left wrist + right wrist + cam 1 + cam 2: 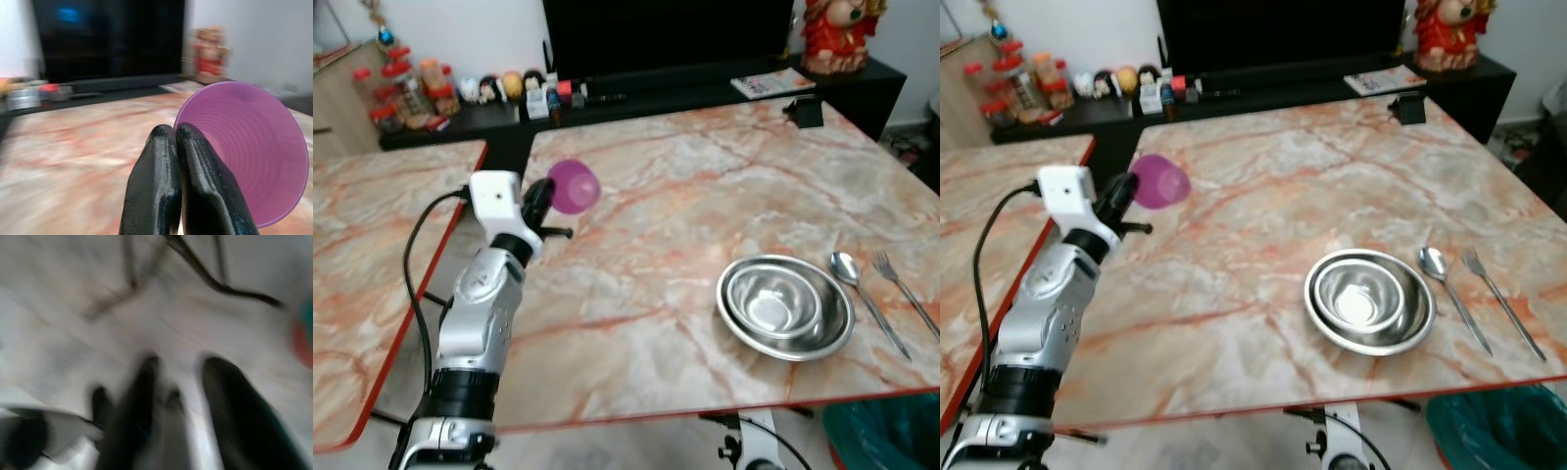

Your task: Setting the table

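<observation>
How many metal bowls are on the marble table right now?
2, as far as the head views show: one steel bowl near the table's front right, left of the spoon and fork, with a smaller bowl nested inside it. More could hide beneath.

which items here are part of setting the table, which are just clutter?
Job:
- purple cup, pinched at its rim by the left gripper
- steel bowls, nested
- spoon
- fork

Clutter:
- red figurine on the black TV stand
- small toys
- magazine
- teal bin
</observation>
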Motion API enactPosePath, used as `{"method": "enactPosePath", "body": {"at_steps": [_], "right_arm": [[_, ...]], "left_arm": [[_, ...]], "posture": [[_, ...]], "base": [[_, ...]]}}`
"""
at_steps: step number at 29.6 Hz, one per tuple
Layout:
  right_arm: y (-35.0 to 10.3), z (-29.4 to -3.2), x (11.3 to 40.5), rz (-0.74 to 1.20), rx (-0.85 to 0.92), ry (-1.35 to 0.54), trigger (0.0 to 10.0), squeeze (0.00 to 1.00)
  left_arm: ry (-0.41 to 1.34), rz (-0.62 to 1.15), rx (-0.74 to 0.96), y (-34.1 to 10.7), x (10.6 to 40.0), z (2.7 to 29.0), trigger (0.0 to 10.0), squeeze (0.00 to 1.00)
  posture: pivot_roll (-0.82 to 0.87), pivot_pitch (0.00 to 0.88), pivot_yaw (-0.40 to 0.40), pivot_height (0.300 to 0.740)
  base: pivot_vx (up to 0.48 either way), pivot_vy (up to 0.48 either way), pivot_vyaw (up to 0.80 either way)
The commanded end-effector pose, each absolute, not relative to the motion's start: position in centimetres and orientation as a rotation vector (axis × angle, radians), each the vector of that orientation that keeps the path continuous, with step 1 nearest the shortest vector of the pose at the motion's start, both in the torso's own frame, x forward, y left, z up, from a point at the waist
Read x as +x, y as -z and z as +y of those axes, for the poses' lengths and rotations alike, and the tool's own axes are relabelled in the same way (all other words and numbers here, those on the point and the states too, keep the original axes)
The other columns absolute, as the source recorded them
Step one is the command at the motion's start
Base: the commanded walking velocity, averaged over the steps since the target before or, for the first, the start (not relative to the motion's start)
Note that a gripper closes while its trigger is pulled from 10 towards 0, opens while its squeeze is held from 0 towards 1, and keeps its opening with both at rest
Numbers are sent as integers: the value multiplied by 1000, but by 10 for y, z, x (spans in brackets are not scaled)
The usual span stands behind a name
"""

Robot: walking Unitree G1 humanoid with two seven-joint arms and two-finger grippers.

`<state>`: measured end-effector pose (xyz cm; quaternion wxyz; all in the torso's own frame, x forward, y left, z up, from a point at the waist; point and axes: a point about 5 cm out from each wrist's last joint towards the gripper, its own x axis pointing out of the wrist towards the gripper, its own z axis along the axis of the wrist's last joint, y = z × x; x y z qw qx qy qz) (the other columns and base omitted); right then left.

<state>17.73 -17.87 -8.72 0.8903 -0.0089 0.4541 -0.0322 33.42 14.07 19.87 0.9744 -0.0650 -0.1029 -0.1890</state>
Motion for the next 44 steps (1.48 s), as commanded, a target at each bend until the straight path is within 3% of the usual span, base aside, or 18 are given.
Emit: {"method": "enactPosePath", "body": {"at_steps": [1,14,28,33,44], "right_arm": [[87,-182,178,949,-29,74,10000,0],[89,-178,175,965,-30,64,10000,0],[90,-177,172,976,-25,62,10000,0],[91,-175,171,990,-31,53,10000,0],[92,-173,170,995,-37,45,10000,0]], "left_arm": [[453,-188,-110,-200,330,135,10000,0],[618,-104,42,-201,321,138,10000,0],[642,-69,56,-202,319,138,10000,0],[771,18,182,-199,311,132,10000,0],[874,164,296,-174,306,112,10000,0]], "posture": [[-4,0,90,740],[2,0,97,740],[5,0,99,740],[11,0,103,740],[9,0,115,740]], "base": [[0,0,0],[0,0,0],[0,0,0],[0,0,0],[0,0,0]]}}
